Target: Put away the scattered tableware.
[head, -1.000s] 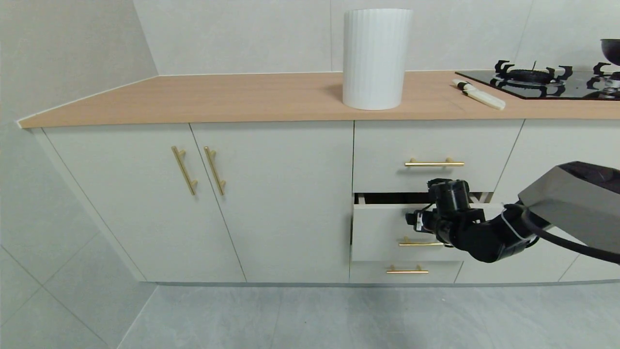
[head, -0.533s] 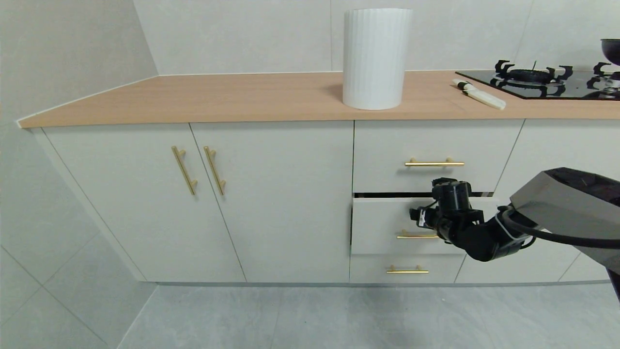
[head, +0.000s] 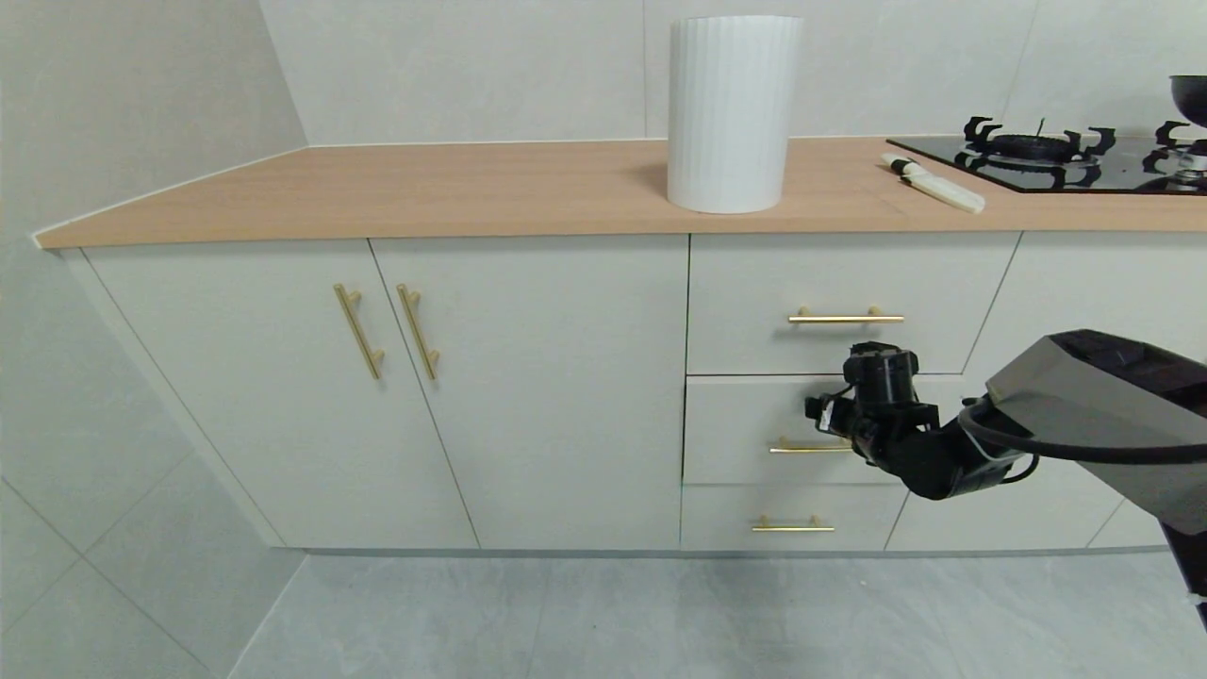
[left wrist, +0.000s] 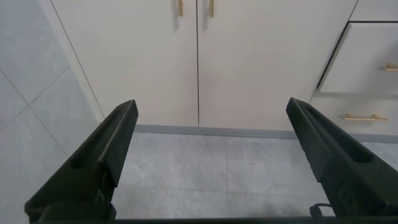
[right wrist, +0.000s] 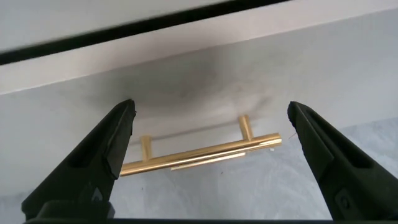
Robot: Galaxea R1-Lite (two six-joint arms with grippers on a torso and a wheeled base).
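A pale knife [head: 934, 184] with a dark band on its handle lies on the wooden counter [head: 424, 193], near the stove. Below it, the middle drawer [head: 740, 420] still sticks out slightly from the cabinet front. My right gripper [head: 830, 420] is right at that drawer's face, just above its gold handle [head: 801, 449]. In the right wrist view the gripper [right wrist: 211, 112] is open, the handle [right wrist: 202, 155] lying between its fingers and a little beyond them. My left gripper [left wrist: 211, 107] is open and holds nothing, low over the floor facing the cabinet doors.
A tall white ribbed canister [head: 731, 113] stands on the counter left of the knife. A black gas hob [head: 1066, 160] is at the far right. Two cabinet doors with gold handles [head: 382, 330] are to the left, and drawers sit above [head: 844, 319] and below [head: 792, 523].
The middle drawer, partly pulled out a second ago, has slid back in and is now almost shut. My right gripper moved in toward the cabinet with it.
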